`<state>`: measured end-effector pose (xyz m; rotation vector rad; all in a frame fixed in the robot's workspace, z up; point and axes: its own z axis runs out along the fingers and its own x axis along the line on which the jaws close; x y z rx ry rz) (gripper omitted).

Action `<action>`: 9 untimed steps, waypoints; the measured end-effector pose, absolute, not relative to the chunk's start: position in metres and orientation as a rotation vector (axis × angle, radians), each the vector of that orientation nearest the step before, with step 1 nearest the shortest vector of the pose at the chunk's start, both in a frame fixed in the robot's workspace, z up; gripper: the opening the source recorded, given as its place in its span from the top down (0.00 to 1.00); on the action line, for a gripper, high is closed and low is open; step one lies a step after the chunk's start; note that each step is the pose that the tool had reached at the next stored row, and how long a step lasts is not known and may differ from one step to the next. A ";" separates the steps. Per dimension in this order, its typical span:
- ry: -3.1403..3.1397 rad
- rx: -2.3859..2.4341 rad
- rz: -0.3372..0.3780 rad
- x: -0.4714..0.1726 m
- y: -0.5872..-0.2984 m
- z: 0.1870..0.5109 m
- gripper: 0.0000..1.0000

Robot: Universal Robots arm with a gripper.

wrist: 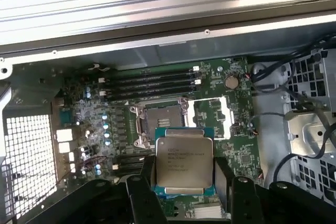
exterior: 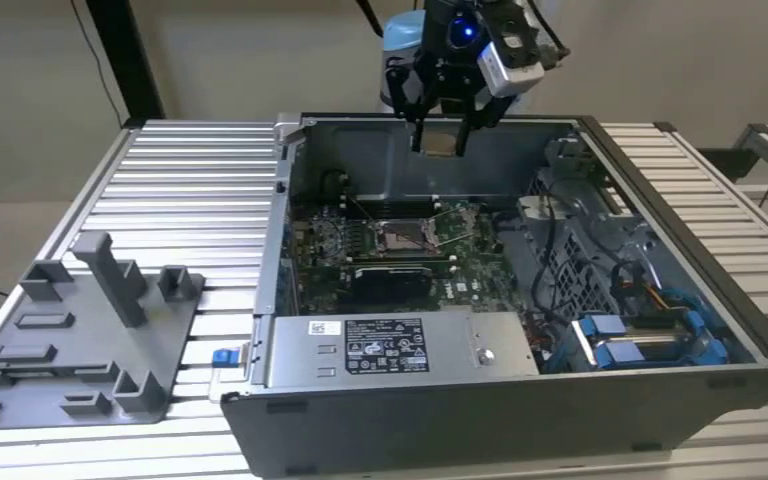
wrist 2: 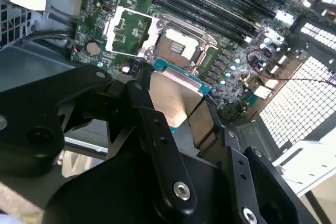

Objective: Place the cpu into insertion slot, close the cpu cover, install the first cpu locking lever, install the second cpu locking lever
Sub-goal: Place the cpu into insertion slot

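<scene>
This is a robotics lab bench; beneath my pincer lies an open grey metal computer case, its green circuit board bare; it rests on a ribbed silvery aluminium table; to the exterior view's left of my pincer sits a grey moulded plastic fixture tray; beyond my pincer, a plain beige wall.

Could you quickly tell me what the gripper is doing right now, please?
Gripper: closed on the cpu, which is in the air, not yet in the insertion slot.
</scene>
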<state>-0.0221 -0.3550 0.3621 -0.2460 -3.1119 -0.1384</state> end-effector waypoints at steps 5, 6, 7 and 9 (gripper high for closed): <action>-3.105 -0.319 -0.135 -0.022 -0.355 0.361 1.00; -3.104 -0.334 -0.134 -0.022 -0.355 0.361 1.00; -3.102 -0.350 -0.134 -0.022 -0.355 0.361 1.00; -3.099 -0.380 -0.133 -0.022 -0.355 0.360 1.00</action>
